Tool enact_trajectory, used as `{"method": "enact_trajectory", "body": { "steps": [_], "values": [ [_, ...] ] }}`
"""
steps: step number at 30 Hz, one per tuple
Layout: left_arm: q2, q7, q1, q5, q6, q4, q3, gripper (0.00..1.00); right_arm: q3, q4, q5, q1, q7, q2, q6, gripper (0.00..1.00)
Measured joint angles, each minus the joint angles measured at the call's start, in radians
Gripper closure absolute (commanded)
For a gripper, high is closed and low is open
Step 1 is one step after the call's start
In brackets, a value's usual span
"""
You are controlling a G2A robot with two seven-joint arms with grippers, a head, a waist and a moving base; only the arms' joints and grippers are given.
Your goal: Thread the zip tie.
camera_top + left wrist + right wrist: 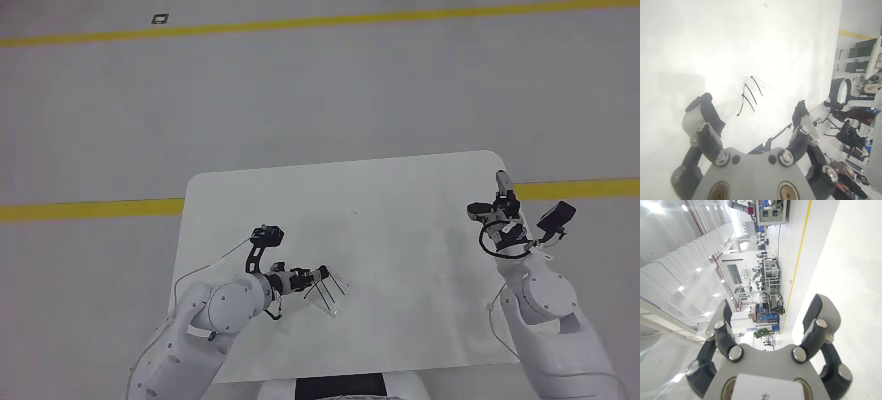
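Note:
Several thin black zip ties [749, 96] lie side by side and loose on the white table [400, 200], near its front left; in the top view the zip ties [328, 286] are small dark lines. My left gripper [753, 100] hovers just short of them, open, with nothing between its fingers [706, 106]. From above, the left gripper [314, 276] points at the ties from the left. My right gripper [771, 301] is open and empty; the top view places the right gripper [492, 198] at the table's right edge, far from the ties.
The table's front edge [821, 102] runs some way from the ties. Beyond it stand office chairs [846, 132] and desks. A yellow floor line [90, 210] passes behind the table.

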Motion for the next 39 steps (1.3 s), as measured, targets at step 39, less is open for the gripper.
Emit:
{"method": "enact_trajectory", "body": {
  "steps": [39],
  "values": [
    [0.013, -0.216, -0.104, 0.471, -0.074, -0.1, 0.206, 0.0, 0.0, 0.0, 0.0, 0.0, 0.0, 0.0, 0.0, 0.0]
  ]
}}
